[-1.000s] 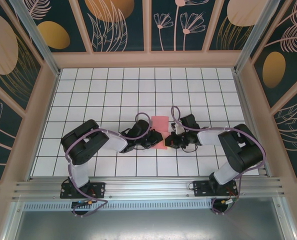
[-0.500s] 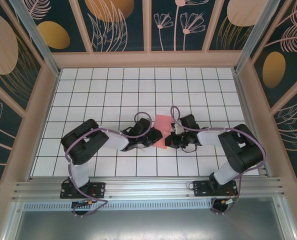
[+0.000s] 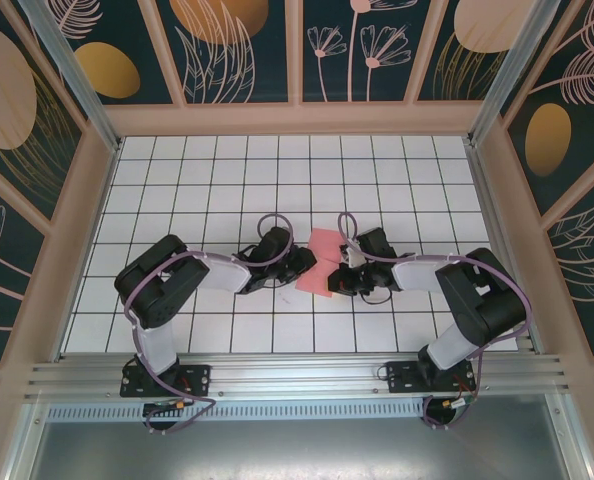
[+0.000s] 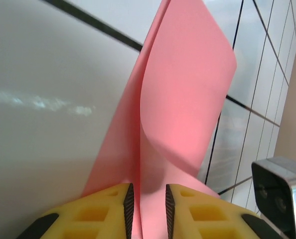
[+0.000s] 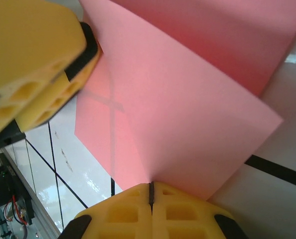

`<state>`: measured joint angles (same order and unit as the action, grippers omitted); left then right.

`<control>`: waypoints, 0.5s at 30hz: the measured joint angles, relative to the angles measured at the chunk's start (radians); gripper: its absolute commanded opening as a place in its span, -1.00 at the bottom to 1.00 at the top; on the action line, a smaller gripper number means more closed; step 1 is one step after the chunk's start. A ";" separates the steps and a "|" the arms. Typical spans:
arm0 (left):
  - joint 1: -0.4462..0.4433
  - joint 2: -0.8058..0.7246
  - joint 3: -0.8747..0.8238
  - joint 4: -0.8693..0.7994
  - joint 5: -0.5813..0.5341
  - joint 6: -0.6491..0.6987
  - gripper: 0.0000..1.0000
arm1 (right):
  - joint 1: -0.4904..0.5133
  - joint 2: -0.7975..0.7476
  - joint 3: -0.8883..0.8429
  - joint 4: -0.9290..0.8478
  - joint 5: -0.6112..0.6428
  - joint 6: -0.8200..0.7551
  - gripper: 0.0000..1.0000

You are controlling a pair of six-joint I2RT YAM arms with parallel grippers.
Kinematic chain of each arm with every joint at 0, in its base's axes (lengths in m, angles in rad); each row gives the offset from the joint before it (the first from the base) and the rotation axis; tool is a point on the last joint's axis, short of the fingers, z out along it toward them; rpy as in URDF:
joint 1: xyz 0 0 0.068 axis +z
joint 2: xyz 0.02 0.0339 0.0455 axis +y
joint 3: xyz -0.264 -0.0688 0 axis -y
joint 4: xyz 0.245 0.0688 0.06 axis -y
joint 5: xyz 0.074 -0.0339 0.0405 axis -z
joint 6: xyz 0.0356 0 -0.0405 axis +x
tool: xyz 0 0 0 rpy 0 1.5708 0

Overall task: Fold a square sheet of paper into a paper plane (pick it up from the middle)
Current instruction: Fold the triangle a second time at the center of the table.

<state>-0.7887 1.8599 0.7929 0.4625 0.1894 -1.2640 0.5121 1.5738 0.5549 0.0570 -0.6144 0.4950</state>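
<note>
Pink square sheet of paper (image 3: 322, 246): partly folded and doubled over itself, at the middle of the white grid-tiled tabletop (image 3: 177, 180), between both grippers. Enclosure: dark botanical wall panels (image 3: 237, 50) on three sides and an aluminium rail (image 3: 297, 378) along the near edge. Arms: left arm (image 3: 167, 290) and right arm (image 3: 477, 290) are black with purple cables, and their wrists are on either side of the sheet and leave its near part visible from above. Left gripper (image 3: 302, 268): on the sheet's left side. Its yellow fingers (image 4: 103, 204) are drawn to a slim gap, over a curled double layer of the paper (image 4: 188, 74), which rises ahead of them. Right gripper (image 3: 338, 281): its jaws are fully closed on the sheet's edge (image 5: 188, 99), and the left gripper (image 5: 80, 64) is at the opposite edge. Grey camera housing (image 4: 280, 191): just beside the sheet, low right in the left wrist view.
</note>
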 measured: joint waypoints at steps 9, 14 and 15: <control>0.008 -0.011 0.048 0.010 0.063 0.018 -0.49 | 0.004 0.000 0.008 -0.011 0.008 0.000 -1.00; 0.008 0.035 0.105 0.031 0.095 0.023 -0.49 | 0.005 0.000 0.008 -0.012 0.011 0.000 -1.00; 0.008 0.043 0.109 0.031 0.095 0.026 -0.49 | 0.005 0.000 0.008 -0.012 0.011 0.000 -1.00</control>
<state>-0.7811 1.9030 0.9020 0.4931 0.2844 -1.2385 0.5171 1.5738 0.5625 0.0452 -0.6037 0.4950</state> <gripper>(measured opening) 0.255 0.051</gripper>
